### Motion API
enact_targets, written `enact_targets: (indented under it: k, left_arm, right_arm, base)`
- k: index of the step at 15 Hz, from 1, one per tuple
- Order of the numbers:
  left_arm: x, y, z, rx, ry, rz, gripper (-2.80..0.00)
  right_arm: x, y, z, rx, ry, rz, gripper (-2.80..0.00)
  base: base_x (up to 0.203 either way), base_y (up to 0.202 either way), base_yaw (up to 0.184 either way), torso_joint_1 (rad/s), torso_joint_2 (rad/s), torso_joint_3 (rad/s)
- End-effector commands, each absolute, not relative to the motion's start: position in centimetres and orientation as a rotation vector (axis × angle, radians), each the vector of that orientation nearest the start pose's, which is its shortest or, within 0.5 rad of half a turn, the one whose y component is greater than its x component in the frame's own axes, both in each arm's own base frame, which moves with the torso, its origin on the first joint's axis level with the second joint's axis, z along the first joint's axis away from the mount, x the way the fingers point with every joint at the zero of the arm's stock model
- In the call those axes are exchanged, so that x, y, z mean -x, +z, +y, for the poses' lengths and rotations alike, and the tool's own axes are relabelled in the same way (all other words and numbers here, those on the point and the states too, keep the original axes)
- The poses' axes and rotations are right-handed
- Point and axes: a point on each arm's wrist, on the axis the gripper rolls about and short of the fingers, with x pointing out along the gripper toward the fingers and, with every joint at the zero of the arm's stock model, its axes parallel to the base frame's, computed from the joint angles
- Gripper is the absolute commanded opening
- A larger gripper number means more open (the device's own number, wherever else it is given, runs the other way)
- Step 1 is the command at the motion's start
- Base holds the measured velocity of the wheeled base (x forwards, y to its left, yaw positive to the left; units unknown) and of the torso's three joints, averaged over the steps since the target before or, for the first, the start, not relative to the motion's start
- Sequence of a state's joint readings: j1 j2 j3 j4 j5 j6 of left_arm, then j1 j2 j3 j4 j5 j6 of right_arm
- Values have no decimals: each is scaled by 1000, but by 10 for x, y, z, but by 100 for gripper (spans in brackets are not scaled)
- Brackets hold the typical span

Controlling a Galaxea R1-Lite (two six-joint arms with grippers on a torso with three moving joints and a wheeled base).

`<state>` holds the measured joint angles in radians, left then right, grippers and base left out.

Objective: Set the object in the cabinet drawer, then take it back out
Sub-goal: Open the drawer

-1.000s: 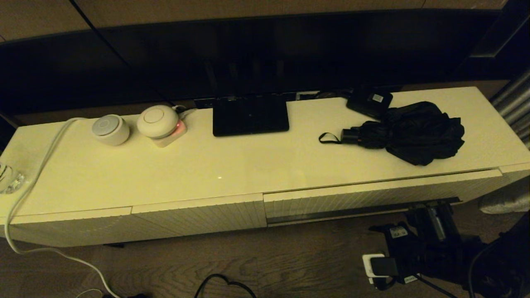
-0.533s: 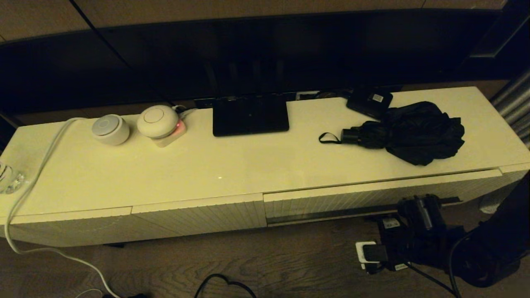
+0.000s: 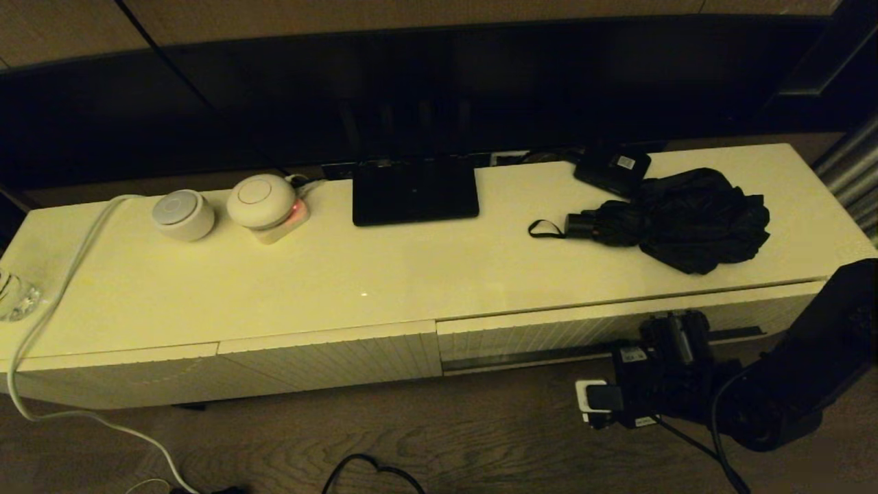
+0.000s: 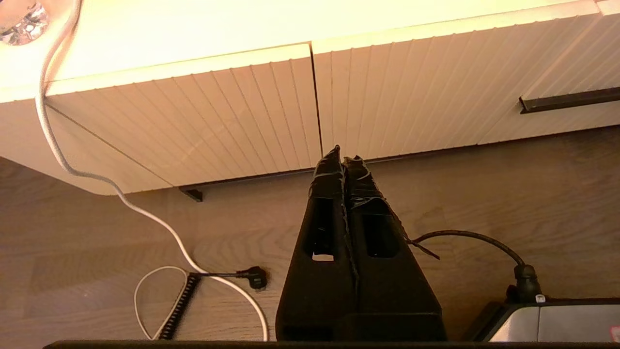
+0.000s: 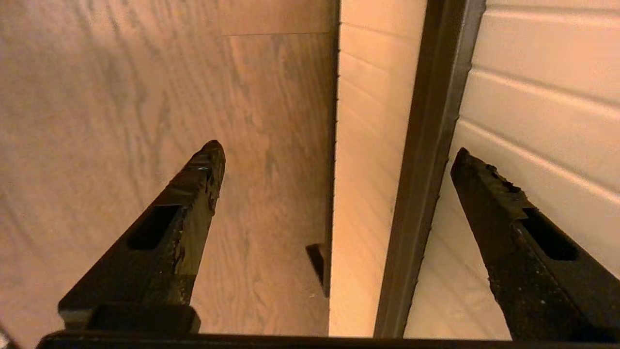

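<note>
Head view: a long cream tabletop (image 3: 384, 274) spans the frame, with the drawer (image 3: 549, 333) closed under its right half, dark strip (image 5: 426, 145) along the lower edge. On the tabletop's right side lies the umbrella (image 3: 686, 219), long axis running left to right, handle and wrist loop pointing left, bunched fabric to the right. At lower right the right claw (image 5: 334, 150) hangs released before the drawer, fingers spread either side of the strip. Left wrist view: left claw (image 4: 343, 157) clenched, empty, in front of the cabinet.

Right tool (image 5: 334, 150) held low with fingers spread wide; left tool (image 4: 343, 159) parked, fingers pressed together
</note>
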<state>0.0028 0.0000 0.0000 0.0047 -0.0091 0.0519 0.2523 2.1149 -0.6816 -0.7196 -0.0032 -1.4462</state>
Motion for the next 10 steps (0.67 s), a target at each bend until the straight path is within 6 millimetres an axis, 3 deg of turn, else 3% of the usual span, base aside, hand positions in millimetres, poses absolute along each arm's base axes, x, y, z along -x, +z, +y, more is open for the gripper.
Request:
enact_targets:
  k: [1, 10]
  left_arm:
    - [23, 74, 0, -52, -6, 8, -280]
    - [23, 74, 0, -52, -6, 8, -280]
  right_arm:
    - [-328, 25, 83, 1470, 707, 405, 0]
    - [-331, 14, 84, 1457, 723, 432, 0]
  base:
    - [0, 0, 0, 0, 0, 0]
    - [0, 0, 0, 0, 0, 0]
